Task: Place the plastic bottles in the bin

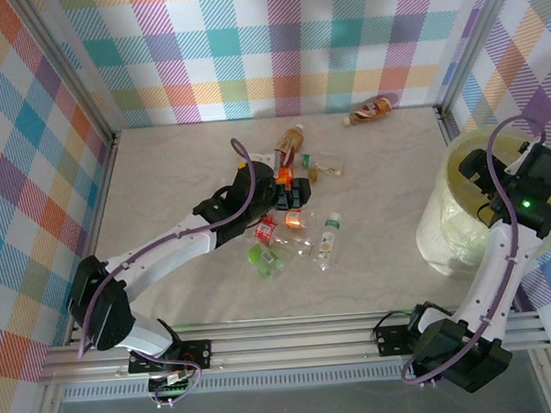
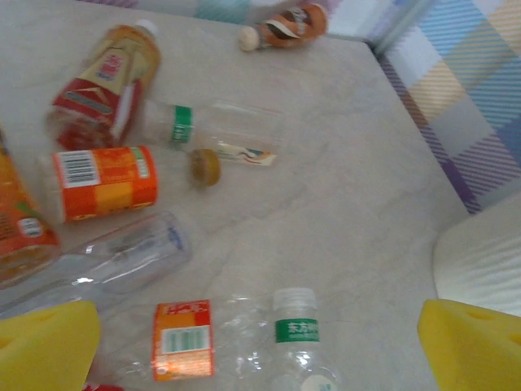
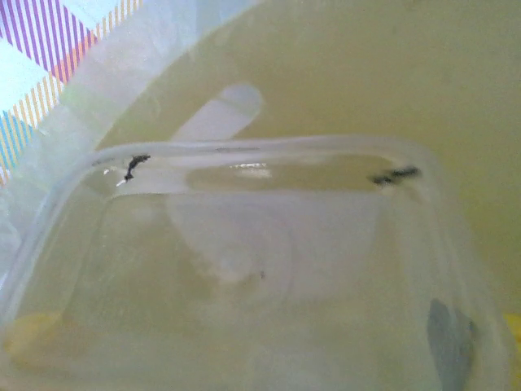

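The left gripper (image 2: 256, 350) hangs with its jaws spread wide and nothing between them, 1 yellow fingertip (image 2: 41, 342) at each lower corner of the wrist view. Right under it lie a clear bottle with a green label and white cap (image 2: 297, 326) and a crushed clear bottle with an orange label (image 2: 183, 338). Farther out are another clear bottle (image 2: 122, 252), an orange-labelled bottle (image 2: 106, 181) with a brown cap (image 2: 205, 165), a clear bottle with a green band (image 2: 212, 126) and a red and orange bottle (image 2: 106, 77). All lie on their sides on the table (image 2: 358, 187), bunched near its middle. A brown bottle (image 1: 371, 110) lies alone near the back wall, well apart from the pile.

The right gripper (image 1: 493, 170) is over the bin (image 1: 440, 224), which stands at the table's right edge. In its wrist view, a see-through bottle (image 3: 260, 244) sits end-on between the fingers, with the bin's pale yellow inside behind it. I cannot tell whether the jaws clamp it or stand loose around it.
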Motion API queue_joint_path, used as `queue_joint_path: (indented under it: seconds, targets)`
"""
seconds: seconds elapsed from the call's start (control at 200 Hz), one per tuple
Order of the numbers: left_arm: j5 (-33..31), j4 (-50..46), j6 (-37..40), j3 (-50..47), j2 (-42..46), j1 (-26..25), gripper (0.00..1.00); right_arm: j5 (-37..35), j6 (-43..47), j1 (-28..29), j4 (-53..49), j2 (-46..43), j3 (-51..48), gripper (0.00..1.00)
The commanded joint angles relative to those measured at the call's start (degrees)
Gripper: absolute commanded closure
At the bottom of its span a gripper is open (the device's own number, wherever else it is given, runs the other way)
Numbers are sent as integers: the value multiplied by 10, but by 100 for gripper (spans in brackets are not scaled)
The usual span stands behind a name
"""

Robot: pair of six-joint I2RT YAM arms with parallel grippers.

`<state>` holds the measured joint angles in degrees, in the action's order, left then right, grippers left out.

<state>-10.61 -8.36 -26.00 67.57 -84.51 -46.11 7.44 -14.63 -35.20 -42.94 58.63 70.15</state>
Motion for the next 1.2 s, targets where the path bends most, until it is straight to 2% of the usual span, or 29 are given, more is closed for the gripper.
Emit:
queue_joint_path:
  seconds: [0.0,0.16,0.265,0.365,0.445,0.465,0.51,0.55,0.69,0.85,1.02,1.11,1.195]
  targets:
    - [-80,-30,-31,-14,30,0,0,-6,-4,-1,9,-19,37,0]
    - [-103,-39,-53,-31,45,8,0,21,3,-1,-8,-1,45,0]
    - [-110,-50,-66,-33,45,12,0,69,17,0,-34,22,58,0]
    - [-107,-50,-70,-33,45,16,0,14,7,1,-46,24,62,0]
    - [-105,-50,-73,-32,43,17,0,87,34,2,-41,20,60,0]
    - [-103,-50,-74,-32,43,17,0,80,33,4,-50,26,67,0]
    - [-101,-48,-76,-32,40,18,0,2,29,10,-60,32,75,0]
    - [-98,-48,-78,-31,39,19,0,-27,31,10,-55,30,71,0]
    - [-104,-55,-90,-32,35,19,0,48,34,10,-39,20,61,0]
    - [-144,-112,-131,-28,38,25,0,59,11,11,-25,-1,66,0]
    - [-201,-167,-178,-49,73,41,0,38,-12,11,-22,-34,105,0]
    - [-215,-184,-201,-71,100,56,0,94,-21,17,-13,-42,118,0]
    - [-223,-204,-238,-97,125,73,0,212,-41,32,35,-51,98,0]
